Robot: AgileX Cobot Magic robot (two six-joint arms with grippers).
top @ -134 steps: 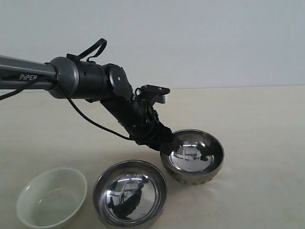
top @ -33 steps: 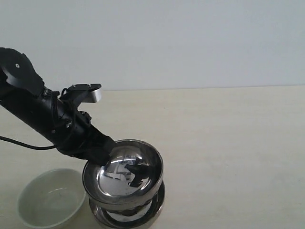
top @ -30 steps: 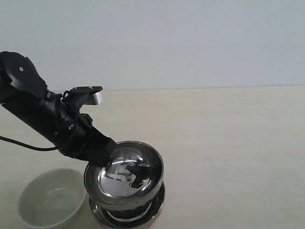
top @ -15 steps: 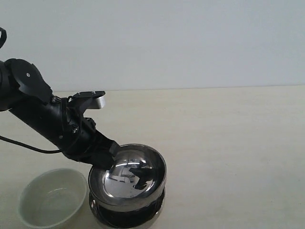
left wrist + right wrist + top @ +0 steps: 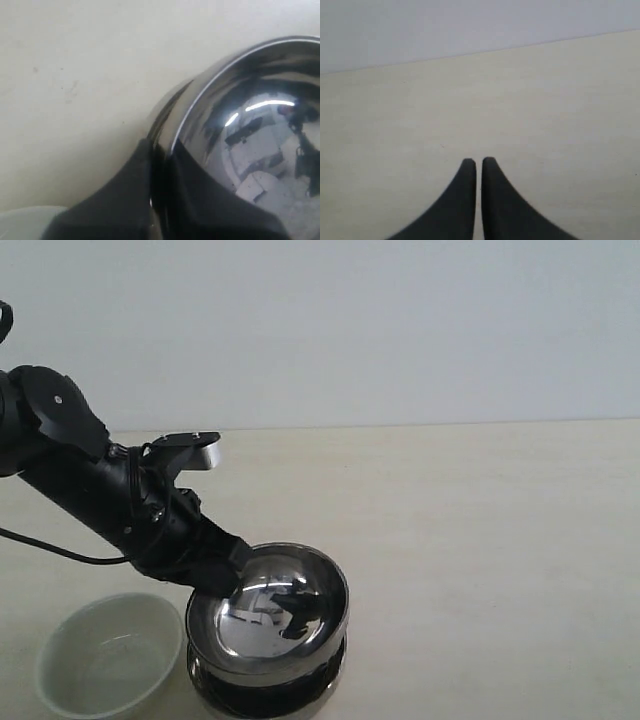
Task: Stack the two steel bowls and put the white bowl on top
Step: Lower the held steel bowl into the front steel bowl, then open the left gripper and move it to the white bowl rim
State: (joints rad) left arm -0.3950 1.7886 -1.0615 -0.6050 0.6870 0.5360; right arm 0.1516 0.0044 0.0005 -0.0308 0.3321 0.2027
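We saw the upper steel bowl [image 5: 268, 612] held just above the lower steel bowl [image 5: 262, 698], low in the exterior view. Its rim rode above the lower one, and we could not tell whether it was level. The white bowl [image 5: 108, 655] stood on the table [image 5: 500, 540] just beside the stack, on the left arm's side and apart from it.

The left gripper [image 5: 159, 150] was clamped on the upper steel bowl's rim, one finger inside and one outside. The right gripper [image 5: 476, 165] was closed on nothing, with no bowl in its wrist view.

We judged the release to be the main risk. While the bowl hung on the grip rather than rested on the one below, letting go would drop it, and polished metal on metal could rock or slide off centre. The outer finger sat close to the lower rim, so pulling out at an angle could snag either bowl and drag the stack. With the white bowl so near, a shoved stack or a low retreat by the arm could knock it. A crooked nest would also leave the white bowl a tilted, slippery seat.
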